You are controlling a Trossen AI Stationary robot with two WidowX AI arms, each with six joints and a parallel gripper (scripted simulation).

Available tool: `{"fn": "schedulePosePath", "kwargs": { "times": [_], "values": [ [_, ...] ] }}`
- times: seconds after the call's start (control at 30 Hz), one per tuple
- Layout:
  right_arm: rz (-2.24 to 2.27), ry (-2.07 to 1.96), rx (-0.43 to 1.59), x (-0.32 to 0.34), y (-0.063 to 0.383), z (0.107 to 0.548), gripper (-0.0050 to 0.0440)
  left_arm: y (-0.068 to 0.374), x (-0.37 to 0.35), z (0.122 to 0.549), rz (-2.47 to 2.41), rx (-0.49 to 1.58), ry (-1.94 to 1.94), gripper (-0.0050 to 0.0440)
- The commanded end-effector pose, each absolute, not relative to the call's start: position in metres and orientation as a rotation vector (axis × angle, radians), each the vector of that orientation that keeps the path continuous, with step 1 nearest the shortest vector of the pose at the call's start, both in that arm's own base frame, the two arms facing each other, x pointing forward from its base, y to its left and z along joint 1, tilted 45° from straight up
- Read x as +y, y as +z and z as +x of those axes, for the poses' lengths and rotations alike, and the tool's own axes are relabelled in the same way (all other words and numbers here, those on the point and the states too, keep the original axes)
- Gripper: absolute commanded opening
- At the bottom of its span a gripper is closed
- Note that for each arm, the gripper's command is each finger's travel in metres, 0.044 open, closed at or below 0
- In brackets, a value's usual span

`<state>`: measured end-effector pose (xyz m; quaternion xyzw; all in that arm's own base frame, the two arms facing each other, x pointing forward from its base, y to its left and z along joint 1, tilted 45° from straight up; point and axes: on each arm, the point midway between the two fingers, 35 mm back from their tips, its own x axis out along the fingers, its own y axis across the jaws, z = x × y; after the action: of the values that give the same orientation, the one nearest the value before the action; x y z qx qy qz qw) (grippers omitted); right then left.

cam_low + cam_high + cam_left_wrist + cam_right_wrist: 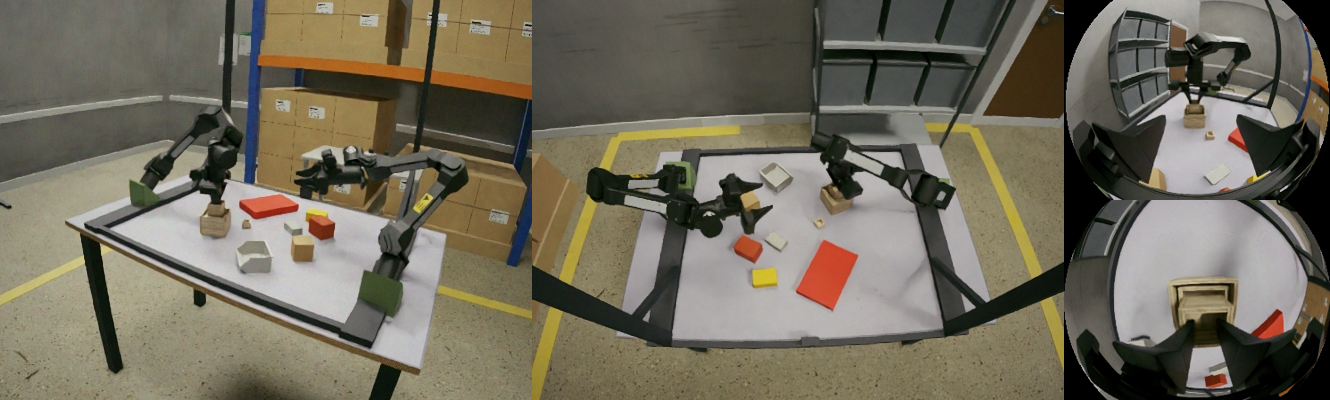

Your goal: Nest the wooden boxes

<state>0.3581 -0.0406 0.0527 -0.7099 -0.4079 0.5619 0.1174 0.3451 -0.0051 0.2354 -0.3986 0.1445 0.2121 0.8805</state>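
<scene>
A larger open wooden box [837, 204] stands upright on the table, right of middle. My right gripper [843, 191] is shut on a mid-sized wooden box [831, 190] and holds it partly down inside the larger box, open side up; in the right wrist view the fingers stand apart with part of the inner box [1204, 300] showing between them. A tiny wooden box [819, 223] sits upright on the table just in front of them. My left gripper [766, 196] is open and empty, hovering by a tan cube [750, 201].
A white open tray [776, 176] stands at the back middle. A red block [748, 248], a small grey block [776, 241], a yellow block [764, 277] and a flat red slab [827, 273] lie toward the front. A dark frame borders the table.
</scene>
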Motion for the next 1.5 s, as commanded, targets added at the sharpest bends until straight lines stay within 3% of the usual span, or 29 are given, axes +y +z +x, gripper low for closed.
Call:
{"fn": "schedulePosePath", "kwargs": {
  "times": [0.0,1.47],
  "values": [
    [-2.099,1.636,-1.195,-0.038,0.059,0.358,0.0188,0.241,-0.005,0.344,-0.841,0.285,0.434,0.0400],
    [-2.085,1.638,-1.195,-0.016,0.035,0.359,0.0188,0.241,-0.005,0.344,-0.841,0.285,0.434,0.0400]
  ]
}}
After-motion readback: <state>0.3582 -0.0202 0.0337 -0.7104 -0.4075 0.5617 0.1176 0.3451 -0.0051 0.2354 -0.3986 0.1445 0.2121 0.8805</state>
